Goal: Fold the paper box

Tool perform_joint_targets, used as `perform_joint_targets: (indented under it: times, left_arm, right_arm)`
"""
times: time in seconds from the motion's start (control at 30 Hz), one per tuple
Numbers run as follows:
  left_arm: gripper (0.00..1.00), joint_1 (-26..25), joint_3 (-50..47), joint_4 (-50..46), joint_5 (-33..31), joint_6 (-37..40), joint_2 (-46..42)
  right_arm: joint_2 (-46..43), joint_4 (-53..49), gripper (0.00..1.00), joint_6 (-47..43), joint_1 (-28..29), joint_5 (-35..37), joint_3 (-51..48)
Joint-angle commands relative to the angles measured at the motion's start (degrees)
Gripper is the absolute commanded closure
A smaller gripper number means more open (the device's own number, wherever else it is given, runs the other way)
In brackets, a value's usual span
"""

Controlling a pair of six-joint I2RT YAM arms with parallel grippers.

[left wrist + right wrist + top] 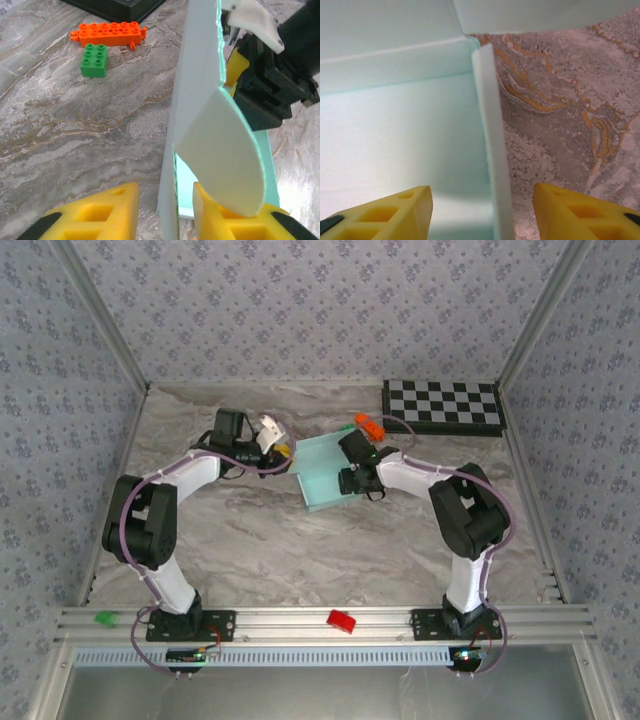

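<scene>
My left gripper (162,220) parted astride one upright wall of the paper box (322,478), my right gripper (482,212) spread wide astride another wall, untouched, box mid-table (300,550) between both, orange brick (107,34) and green brick (94,60) beyond

Paper box (328,475) pale aqua; table (300,550) marbled grey; checkerboard (442,405) black-white.

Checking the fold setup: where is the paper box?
The paper box sits mid-table in the top view, between the left gripper and right gripper, left of the checkerboard.
</scene>
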Motion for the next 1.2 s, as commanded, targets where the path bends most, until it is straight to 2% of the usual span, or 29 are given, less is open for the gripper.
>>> perform_joint_targets:
  times: [0.0,0.07,0.2,0.3,0.57,0.7,0.9,1.1,1.17]
  left_arm:
    - [0.56,-0.10,1.13,0.78,0.55,0.52,-0.14]
    - [0.47,-0.18,0.50,1.93,-0.08,0.24,-0.73]
    - [0.40,-0.19,-0.34,2.97,-0.25,-0.05,-2.18]
    - [0.39,-0.19,-0.38,2.56,-0.53,-0.53,-3.43]
    - [0.37,0.06,-2.75,2.13,-4.91,-3.28,-10.25]
    - [0.36,1.32,-4.23,3.68,-8.32,-7.93,-14.24]
    - [0.35,5.76,-1.80,3.43,-22.94,-21.52,-15.44]
    - [0.35,11.45,5.30,-6.58,-40.53,-35.73,-10.99]
    - [0.35,13.32,7.81,-10.52,-43.82,-39.04,-8.89]
  right_arm:
    - [-2.62,1.58,0.40,1.50,-0.48,-1.68,-2.64]
    - [-3.58,2.82,0.36,1.51,-0.76,-2.44,-3.65]
    - [-5.82,5.69,0.28,1.10,-1.15,-3.45,-6.02]
    - [-7.44,7.03,0.26,0.76,-1.35,-3.87,-7.43]
    - [-11.00,8.32,0.26,-1.55,-3.05,-5.42,-9.78]
    - [-13.71,9.06,0.27,-2.39,-3.58,-5.44,-11.45]
    - [-18.58,8.82,0.27,-2.66,-4.72,-3.56,-13.50]
    - [-22.25,7.42,0.27,-2.73,-6.70,-2.36,-14.90]
    - [-23.03,7.19,0.27,-2.73,-7.34,-2.37,-15.50]
